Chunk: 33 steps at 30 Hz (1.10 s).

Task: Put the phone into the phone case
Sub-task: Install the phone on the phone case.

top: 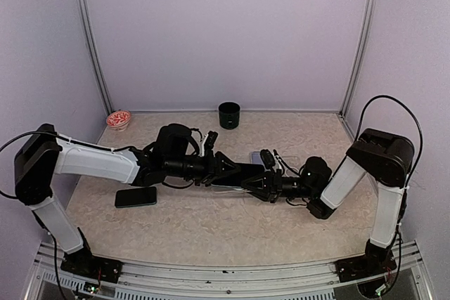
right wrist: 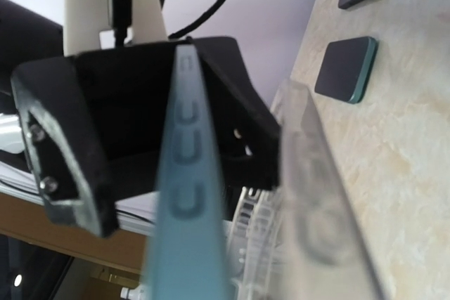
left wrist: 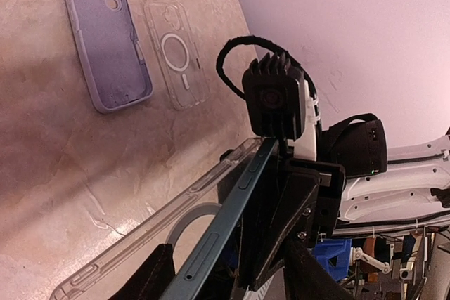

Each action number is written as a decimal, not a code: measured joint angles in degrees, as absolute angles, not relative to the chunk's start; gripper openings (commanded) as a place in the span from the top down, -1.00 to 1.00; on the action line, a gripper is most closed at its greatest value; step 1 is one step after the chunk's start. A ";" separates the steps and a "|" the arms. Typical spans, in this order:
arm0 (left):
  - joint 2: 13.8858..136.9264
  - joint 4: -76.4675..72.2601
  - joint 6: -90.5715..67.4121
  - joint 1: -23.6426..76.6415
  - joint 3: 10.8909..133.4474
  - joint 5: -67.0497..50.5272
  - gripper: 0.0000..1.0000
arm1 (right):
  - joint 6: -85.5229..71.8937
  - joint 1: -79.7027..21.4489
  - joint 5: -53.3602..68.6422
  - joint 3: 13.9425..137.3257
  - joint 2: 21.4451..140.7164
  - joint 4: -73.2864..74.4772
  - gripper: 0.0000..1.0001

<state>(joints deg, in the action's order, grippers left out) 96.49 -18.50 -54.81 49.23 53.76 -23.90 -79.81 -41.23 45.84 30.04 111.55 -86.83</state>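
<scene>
In front of the cup [top: 228, 114], phone [left wrist: 235, 205] and case [left wrist: 119, 261] hang side by side, unjoined. The left gripper [top: 219, 166] stands half open around the phone; the right gripper [top: 266, 186] is unclear. If unclamped, the phone could drop.

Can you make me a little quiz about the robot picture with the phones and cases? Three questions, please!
1. Pick one: what colour is the cup at the back of the table? A red, B black, C yellow.
2. True or false: the purple case lying on the table has a phone in it.
3. Fill the gap: the raised case beside the teal phone is ____, so you can see through it.

Key: 1 B. 2 False, it is empty. 3 clear.
</scene>
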 measured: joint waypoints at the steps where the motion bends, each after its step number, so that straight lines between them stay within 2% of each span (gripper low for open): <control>1: 96.38 -17.98 -54.57 49.28 54.11 -23.90 -0.08 | -79.94 -41.21 45.82 30.02 111.55 -87.09 0.79; 4: 96.03 -16.71 -53.76 49.34 54.89 -23.88 -0.14 | -80.38 -41.10 45.78 29.98 111.55 -87.74 0.88; 12: 94.08 -11.14 -50.68 49.95 56.71 -21.65 -0.40 | -80.53 -41.01 46.26 29.82 111.53 -88.60 0.91; 24: 89.36 -3.81 -47.03 46.76 56.55 -13.17 -0.46 | -80.09 -39.18 46.17 28.77 111.50 -88.25 0.95; 33: 88.40 -9.02 -47.81 44.25 49.89 -16.45 -0.46 | -74.32 -38.83 49.78 28.93 107.50 -83.83 0.96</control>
